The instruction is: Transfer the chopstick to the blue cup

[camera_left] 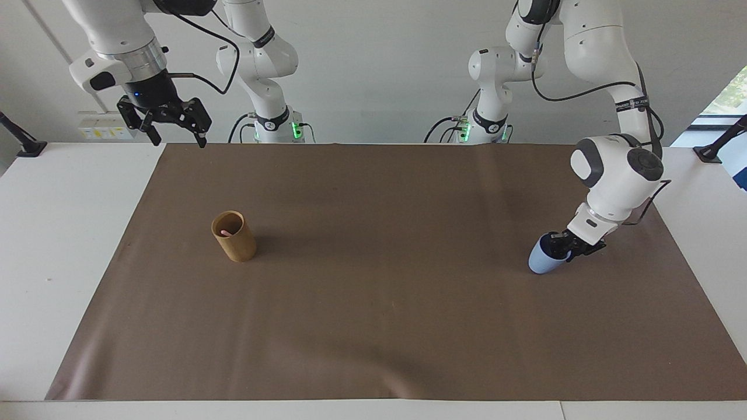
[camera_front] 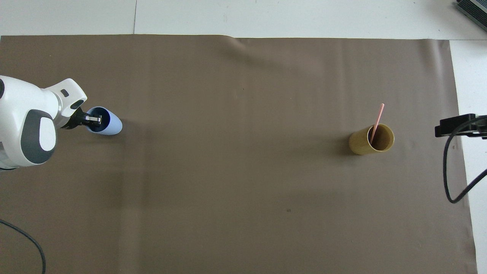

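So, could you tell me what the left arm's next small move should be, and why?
Probably lift the blue cup slightly: the left gripper is shut on its rim, while the chopstick stands in the tan cup at the right arm's end.

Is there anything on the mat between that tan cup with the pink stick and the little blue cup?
Nothing: between the tan cup and the blue cup only bare brown mat shows, clearest in the overhead view.

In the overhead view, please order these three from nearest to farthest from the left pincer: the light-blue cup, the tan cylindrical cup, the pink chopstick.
1. The small light-blue matte cup, gripped at its rim by the left pincer, at the left arm's end of the table.
2. and 3. The tall tan bamboo-like cylindrical cup and the thin pale pink chopstick standing inside it, toward the right arm's end: too close to call.
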You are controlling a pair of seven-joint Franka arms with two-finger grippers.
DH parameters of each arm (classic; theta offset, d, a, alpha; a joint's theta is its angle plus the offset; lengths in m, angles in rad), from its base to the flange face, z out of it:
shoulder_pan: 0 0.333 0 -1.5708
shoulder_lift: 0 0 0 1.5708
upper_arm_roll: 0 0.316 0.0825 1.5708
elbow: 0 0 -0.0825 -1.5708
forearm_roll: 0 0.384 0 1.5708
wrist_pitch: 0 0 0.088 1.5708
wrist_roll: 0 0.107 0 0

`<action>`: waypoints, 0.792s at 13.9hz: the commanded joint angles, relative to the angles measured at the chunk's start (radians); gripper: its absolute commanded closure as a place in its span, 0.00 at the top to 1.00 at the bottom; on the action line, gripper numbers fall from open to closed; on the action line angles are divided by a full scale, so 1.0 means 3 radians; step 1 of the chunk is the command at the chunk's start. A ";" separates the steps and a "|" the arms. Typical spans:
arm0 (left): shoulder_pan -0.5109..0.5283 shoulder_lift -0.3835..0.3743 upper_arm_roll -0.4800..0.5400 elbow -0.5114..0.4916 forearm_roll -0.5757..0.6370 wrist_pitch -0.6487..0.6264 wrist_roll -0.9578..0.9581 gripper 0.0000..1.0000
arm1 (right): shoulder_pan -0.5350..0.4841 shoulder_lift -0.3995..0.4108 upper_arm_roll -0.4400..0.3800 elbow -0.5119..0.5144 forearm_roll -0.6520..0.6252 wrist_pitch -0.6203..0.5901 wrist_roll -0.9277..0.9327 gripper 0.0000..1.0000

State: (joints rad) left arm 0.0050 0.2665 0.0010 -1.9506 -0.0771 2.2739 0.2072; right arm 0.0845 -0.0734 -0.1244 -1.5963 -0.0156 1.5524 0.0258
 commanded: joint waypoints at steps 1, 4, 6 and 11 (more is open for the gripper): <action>-0.0159 -0.0193 0.0002 -0.0028 -0.0060 -0.0150 -0.0107 0.00 | -0.0031 -0.0026 0.0000 -0.0002 0.0067 0.0005 -0.0071 1.00; -0.0665 -0.0188 0.0007 0.0003 -0.0050 -0.0104 -0.0994 0.00 | -0.0031 -0.0026 0.0000 -0.0002 0.0067 0.0005 -0.0071 1.00; -0.0967 -0.0198 0.0012 0.0003 -0.0030 -0.0099 -0.1333 0.00 | -0.0031 -0.0026 0.0000 -0.0002 0.0067 0.0005 -0.0071 1.00; -0.1631 -0.0152 0.0017 0.0008 0.0006 -0.0002 -0.2131 0.00 | -0.0031 -0.0026 0.0000 -0.0002 0.0067 0.0005 -0.0071 1.00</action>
State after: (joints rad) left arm -0.4109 0.2219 -0.0160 -1.9473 -0.0815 2.2610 -0.3474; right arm 0.0845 -0.0734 -0.1244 -1.5962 -0.0156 1.5524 0.0258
